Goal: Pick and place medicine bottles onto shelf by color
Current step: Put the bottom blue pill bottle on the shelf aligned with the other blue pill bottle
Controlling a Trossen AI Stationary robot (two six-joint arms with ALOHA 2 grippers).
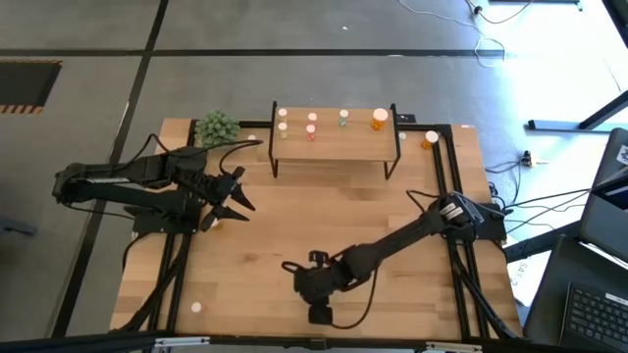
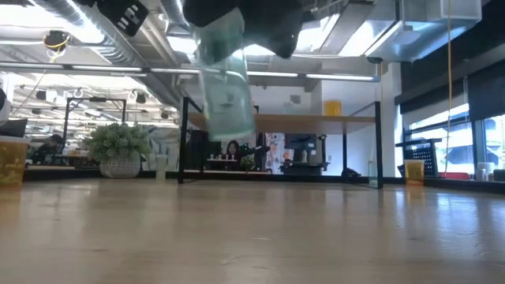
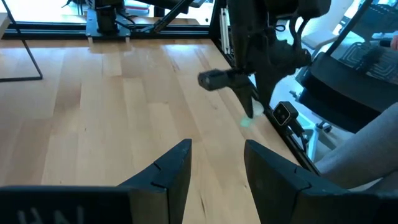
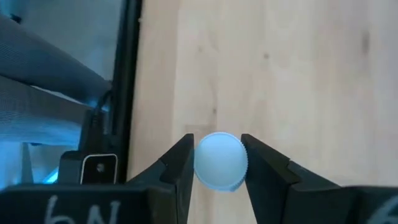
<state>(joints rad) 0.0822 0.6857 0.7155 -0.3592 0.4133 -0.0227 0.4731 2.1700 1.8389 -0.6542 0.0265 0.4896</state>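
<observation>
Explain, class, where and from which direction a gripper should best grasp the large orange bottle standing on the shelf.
Grip the orange bottle across its round body just under the pale cap, descending from above. It stands upright at the right end of the shelf, with open space beside it for the fingers, and its round sides suit two opposing pads.

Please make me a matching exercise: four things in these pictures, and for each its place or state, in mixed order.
1. left claw
2. right claw
3. plant ball
4. orange bottle

A. on the shelf, right end
B. shut on a pale-capped bottle
C. open, empty
D. on the table, beside the shelf

Pairs: 1-C, 2-B, 3-D, 4-A
</observation>
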